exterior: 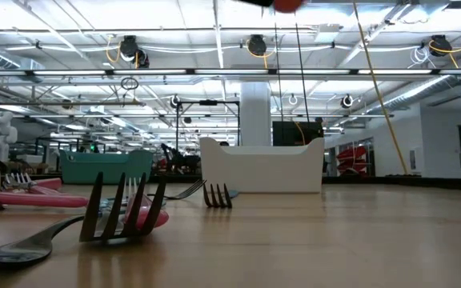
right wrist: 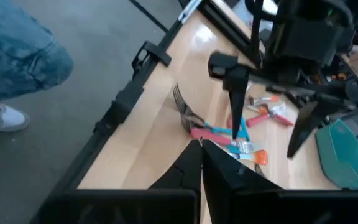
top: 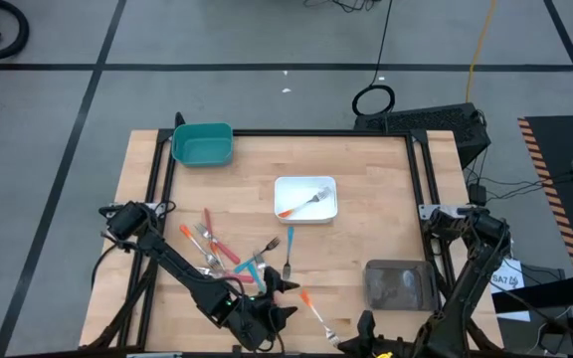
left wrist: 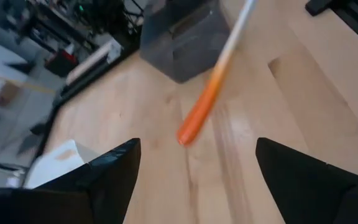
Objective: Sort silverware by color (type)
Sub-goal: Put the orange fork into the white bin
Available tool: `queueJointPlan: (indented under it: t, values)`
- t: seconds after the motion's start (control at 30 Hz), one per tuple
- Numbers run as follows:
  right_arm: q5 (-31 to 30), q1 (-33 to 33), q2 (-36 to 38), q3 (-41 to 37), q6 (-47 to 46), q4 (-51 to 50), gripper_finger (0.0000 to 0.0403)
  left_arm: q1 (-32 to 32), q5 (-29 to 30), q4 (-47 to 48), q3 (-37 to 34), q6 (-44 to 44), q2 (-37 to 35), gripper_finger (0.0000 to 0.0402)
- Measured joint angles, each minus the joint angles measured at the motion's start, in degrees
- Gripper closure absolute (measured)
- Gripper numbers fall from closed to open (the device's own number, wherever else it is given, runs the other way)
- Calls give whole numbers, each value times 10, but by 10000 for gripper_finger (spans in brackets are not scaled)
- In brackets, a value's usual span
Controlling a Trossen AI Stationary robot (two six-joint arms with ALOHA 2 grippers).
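Observation:
The silverware lies on the near left of the table: a loose heap of forks (top: 229,261) with red, orange and blue handles; one orange-handled fork (top: 316,313) is held up in the air by the near edge. Another orange-handled fork (top: 301,206) lies in the white tray (top: 324,185). My left gripper (top: 288,300) hovers open beside the heap. The orange-handled fork (left wrist: 204,106) is held above the wood ahead of its fingers, apart from them. My right gripper (right wrist: 201,148) is shut and holds that fork by its tine end, at the near edge (top: 366,326). From there the left gripper (right wrist: 263,146) shows above the forks (right wrist: 229,138).
A teal tray (top: 202,145) stands at the far left and a grey tray (top: 401,285) at the near right. A black frame rail (top: 421,179) runs along the table's sides. Beside the table stands a person in jeans (right wrist: 17,56). Bare wood lies between the trays.

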State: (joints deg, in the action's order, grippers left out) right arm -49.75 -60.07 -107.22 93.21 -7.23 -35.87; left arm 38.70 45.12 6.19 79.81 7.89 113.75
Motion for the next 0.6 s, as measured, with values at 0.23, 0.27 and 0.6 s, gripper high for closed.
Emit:
queueJointPlan:
  t: [0.23,0.27,0.6]
  values:
    - [0,1,0,0,22,50,403,1,2,-24,0,68,0,123]
    - [0,1,0,0,22,52,403,2,3,-27,0,77,0,130]
    - [-44,2,0,0,35,71,403,6,37,-35,0,96,0,211]
